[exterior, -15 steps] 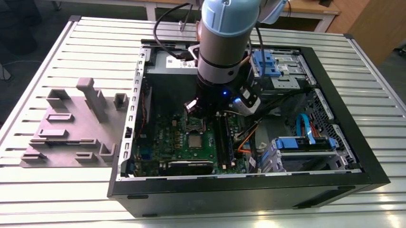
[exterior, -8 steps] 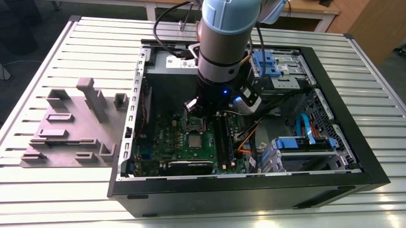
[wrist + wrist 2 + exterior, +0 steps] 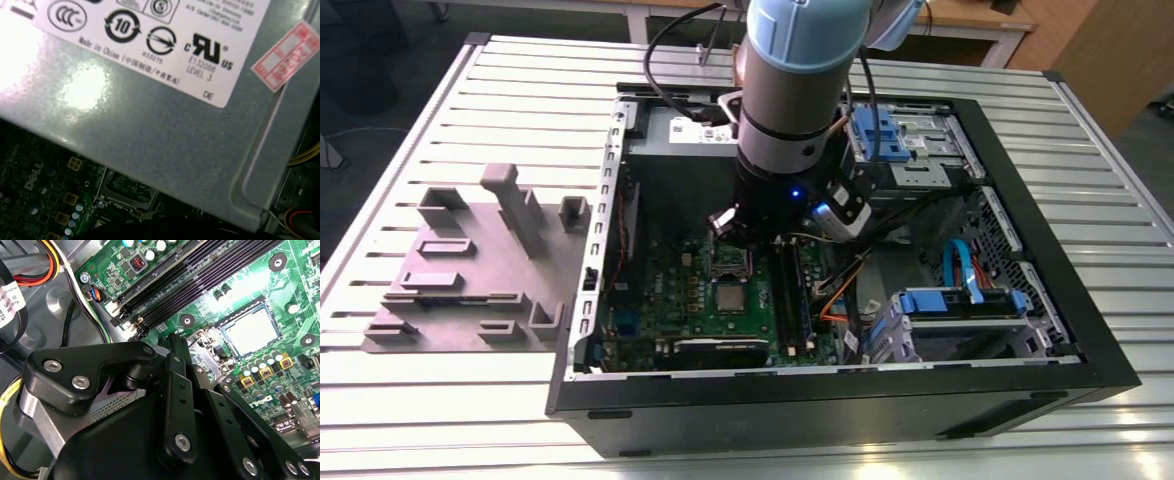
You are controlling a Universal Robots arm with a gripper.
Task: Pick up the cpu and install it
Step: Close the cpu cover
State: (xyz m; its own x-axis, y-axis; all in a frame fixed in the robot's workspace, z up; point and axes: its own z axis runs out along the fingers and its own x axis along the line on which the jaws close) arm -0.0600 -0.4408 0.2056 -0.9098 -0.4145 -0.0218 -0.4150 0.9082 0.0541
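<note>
- A ribbed metal desk [image 3: 400, 400] carries an open black computer case [image 3: 854, 400] lying on its side, with a grey moulded fixture [image 3: 467, 260] on the desk at the exterior view's left.
- The robot arm [image 3: 787, 90] reaches down into the case, and the tool [image 3: 734, 232] hangs low over the green motherboard [image 3: 680, 290].
- The tool is closed, but I cannot tell whether it has hold of anything.
- The cpu [image 3: 250, 330] lies flat in its socket on the motherboard, silver top up, apart from the tool's black body.
- In the exterior view the cpu [image 3: 731, 297] sits just beside the hinged metal frame [image 3: 728, 262], which is under the tool.
- The long black memory slots [image 3: 200, 275] run alongside the socket.
- In the first wrist view the grey power supply [image 3: 150, 125] with its white label sits close to the camera.
</note>
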